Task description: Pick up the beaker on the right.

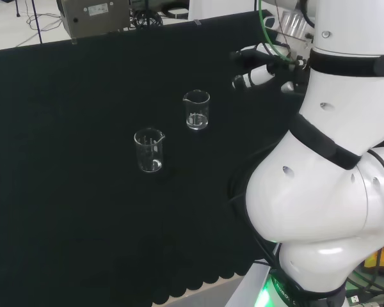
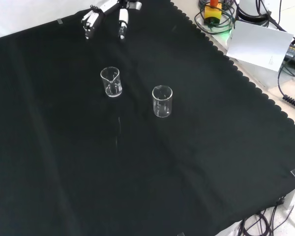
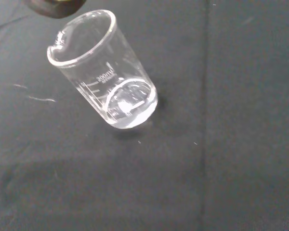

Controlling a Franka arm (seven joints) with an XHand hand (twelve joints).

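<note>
Two clear glass beakers stand upright on the black cloth. In the head view one beaker [image 1: 197,110] is on the right and farther back, and the other beaker [image 1: 149,150] stands nearer and to the left. In the front view the first beaker [image 2: 111,82] is the upper left one and the second beaker [image 2: 162,101] lies lower right. The hand [image 1: 261,71] hovers to the right of the right-hand beaker, apart from it, fingers spread and holding nothing. From the front the hand [image 2: 106,9] hangs above the upper beaker. The wrist view looks down on a spouted beaker [image 3: 103,72].
The arm's white links [image 1: 333,173] fill the right of the head view. The cloth's scalloped edge [image 2: 246,81] runs along the right of the front view, with a white sheet [image 2: 258,46] and cables beyond it. A grey box [image 1: 93,16] stands behind the bench.
</note>
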